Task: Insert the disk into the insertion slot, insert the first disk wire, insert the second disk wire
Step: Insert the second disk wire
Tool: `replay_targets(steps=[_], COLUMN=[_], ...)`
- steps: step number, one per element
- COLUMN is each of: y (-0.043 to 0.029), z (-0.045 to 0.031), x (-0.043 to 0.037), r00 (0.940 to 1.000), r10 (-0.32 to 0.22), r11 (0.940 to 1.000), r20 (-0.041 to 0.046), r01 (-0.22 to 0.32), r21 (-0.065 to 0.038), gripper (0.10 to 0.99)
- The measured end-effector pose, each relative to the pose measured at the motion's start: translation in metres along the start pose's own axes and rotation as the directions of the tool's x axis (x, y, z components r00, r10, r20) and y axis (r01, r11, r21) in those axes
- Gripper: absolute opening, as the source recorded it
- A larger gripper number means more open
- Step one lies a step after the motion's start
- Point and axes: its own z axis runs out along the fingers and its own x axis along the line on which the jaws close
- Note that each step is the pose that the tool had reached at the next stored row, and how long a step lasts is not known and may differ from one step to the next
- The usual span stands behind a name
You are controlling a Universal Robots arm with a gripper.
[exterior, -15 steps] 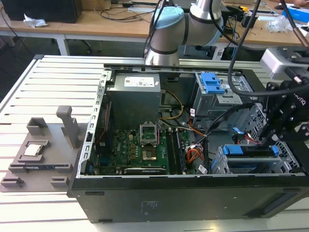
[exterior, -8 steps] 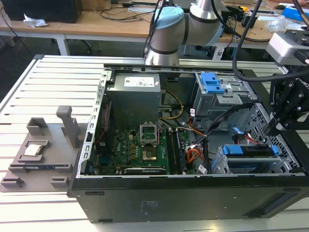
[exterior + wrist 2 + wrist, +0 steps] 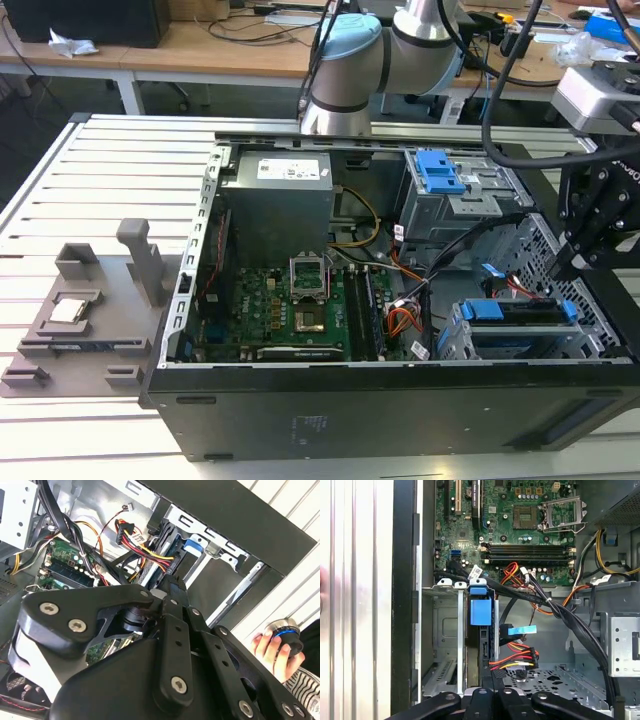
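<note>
The disk (image 3: 480, 611) stood on edge inside the slot (image 3: 445, 630), its blue carrier tab up at the cage mouth. In the exterior view the disk (image 3: 487, 310) sat low in the slot (image 3: 520, 348) at the front corner of the case (image 3: 350, 420), on the exterior view's right. Judged from how deep it lay, the first step was done, and the cage walls held the disk steady so its rear edge faced the open bay.

Two leads lay just beside that rear edge. One was a black lead with a blue tag (image 3: 520, 630). The other was a red, yellow and black power lead (image 3: 517, 659). Neither seemed to be plugged in, though the connectors were too crowded to be sure. They hung within reach because the bundle ran down from the board (image 3: 520, 535) past the cage.

The gripper (image 3: 491, 676) hovered close behind the disk with its fingers drawn narrow, almost together, and nothing visible between them. That slim stance probably suited the tight gap between cage and wires. In the exterior view the gripper (image 3: 575, 262) hung over the case's right end.

Outside the case, a hand (image 3: 270, 650) rested on a round knob (image 3: 285, 632), likely for steering the arm.
</note>
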Motion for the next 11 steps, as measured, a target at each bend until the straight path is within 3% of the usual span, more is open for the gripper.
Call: replay_targets(steps=[3, 11], y=[0.0003, 0.0173], z=[-0.0001, 0.0008], x=[0.0000, 0.0001], r00=[1.0000, 1.0000], r10=[0.000, 0.000], r11=[1.0000, 1.0000], r20=[-0.0002, 0.0000], r01=[0.000, 0.000], r21=[0.000, 0.000], gripper=[0.106, 0.106])
